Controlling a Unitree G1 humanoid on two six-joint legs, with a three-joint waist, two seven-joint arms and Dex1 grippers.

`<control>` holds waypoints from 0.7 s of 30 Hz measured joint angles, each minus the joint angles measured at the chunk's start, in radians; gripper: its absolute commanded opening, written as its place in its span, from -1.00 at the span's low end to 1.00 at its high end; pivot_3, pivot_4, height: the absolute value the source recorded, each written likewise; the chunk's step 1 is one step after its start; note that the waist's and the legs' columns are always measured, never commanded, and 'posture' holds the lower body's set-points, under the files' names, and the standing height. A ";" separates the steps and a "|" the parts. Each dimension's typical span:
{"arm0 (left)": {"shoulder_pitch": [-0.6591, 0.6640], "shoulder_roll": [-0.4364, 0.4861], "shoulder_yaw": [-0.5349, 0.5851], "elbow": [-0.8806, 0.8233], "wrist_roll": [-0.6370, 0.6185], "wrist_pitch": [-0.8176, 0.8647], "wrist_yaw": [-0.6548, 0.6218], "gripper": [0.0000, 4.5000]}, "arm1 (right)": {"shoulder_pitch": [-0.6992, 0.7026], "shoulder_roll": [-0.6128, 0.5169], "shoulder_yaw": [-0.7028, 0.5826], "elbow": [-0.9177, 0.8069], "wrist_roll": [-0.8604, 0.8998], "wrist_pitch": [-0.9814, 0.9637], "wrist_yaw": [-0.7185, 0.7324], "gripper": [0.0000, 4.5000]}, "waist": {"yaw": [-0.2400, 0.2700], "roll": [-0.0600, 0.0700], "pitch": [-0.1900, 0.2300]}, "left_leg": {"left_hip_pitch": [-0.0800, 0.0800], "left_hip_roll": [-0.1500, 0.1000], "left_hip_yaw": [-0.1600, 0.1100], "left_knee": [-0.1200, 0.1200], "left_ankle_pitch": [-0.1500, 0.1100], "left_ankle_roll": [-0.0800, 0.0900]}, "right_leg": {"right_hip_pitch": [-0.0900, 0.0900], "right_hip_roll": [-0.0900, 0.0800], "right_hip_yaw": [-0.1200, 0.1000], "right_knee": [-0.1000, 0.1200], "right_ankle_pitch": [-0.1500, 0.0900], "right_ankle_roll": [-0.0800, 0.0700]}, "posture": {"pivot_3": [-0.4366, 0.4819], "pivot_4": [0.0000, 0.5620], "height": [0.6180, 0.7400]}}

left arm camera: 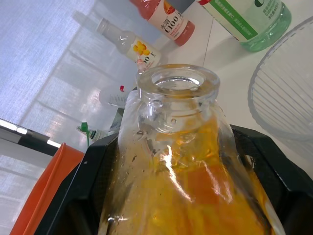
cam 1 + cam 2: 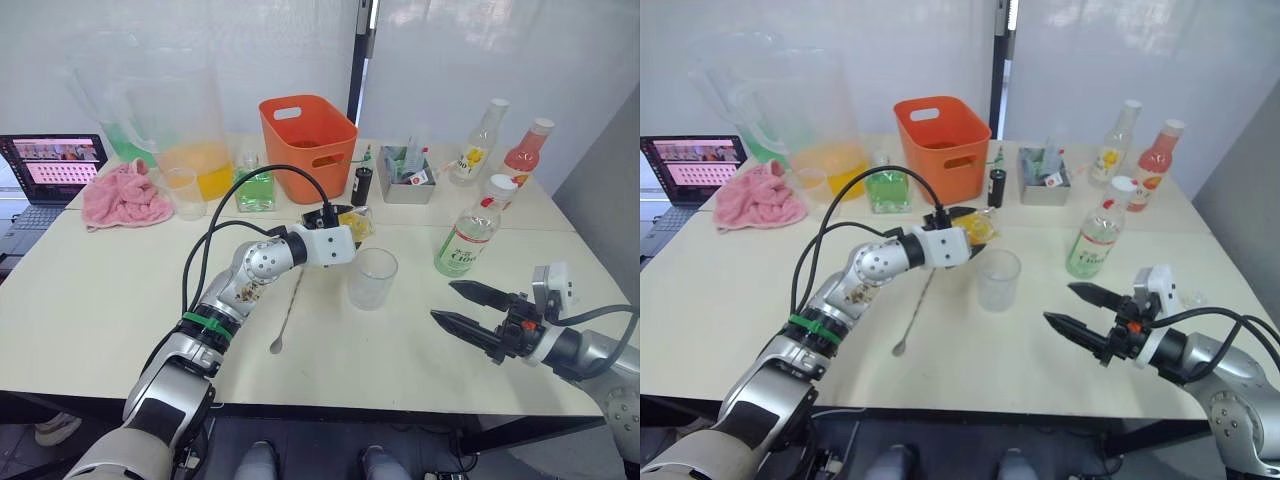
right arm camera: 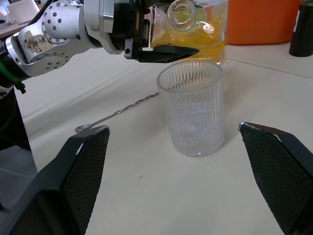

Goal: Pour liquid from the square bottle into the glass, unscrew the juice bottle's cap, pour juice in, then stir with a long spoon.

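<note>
The left hand (image 2: pixel 352 222) is gripping the square bottle (image 3: pixel 193 24) of orange liquid, tilting its uncapped mouth toward the glass (image 2: pixel 372 278), which is standing just near and right of it; judged, this is the first pour being lined up, as the glass looks empty. The right hand (image 2: pixel 470 312) is hovering open over the right part of the worktop (image 2: pixel 90 300), fingers spread and pointing left toward the glass, apparently waiting. The juice bottle (image 2: pixel 468 236) is standing upright right of the glass, its cap (image 2: pixel 501 186) on, within reach of that hand. The long spoon (image 2: pixel 288 310) is lying flat left of the glass, under the left forearm. The near worktop around the glass is offering free room; the orange basket (image 2: pixel 307 145) and other bottles are crowding the far side.
</note>
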 measured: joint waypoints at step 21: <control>-0.054 -0.006 -0.014 0.097 0.157 -0.096 0.176 0.24 | 0.020 -0.015 -0.025 -0.021 0.008 0.002 -0.025 0.99 | 0.003 0.000 0.000 | 0.000 0.000 0.000 0.000 0.000 0.000 | 0.000 0.000 0.000 0.000 0.000 0.000 | -0.05 -0.47 0.76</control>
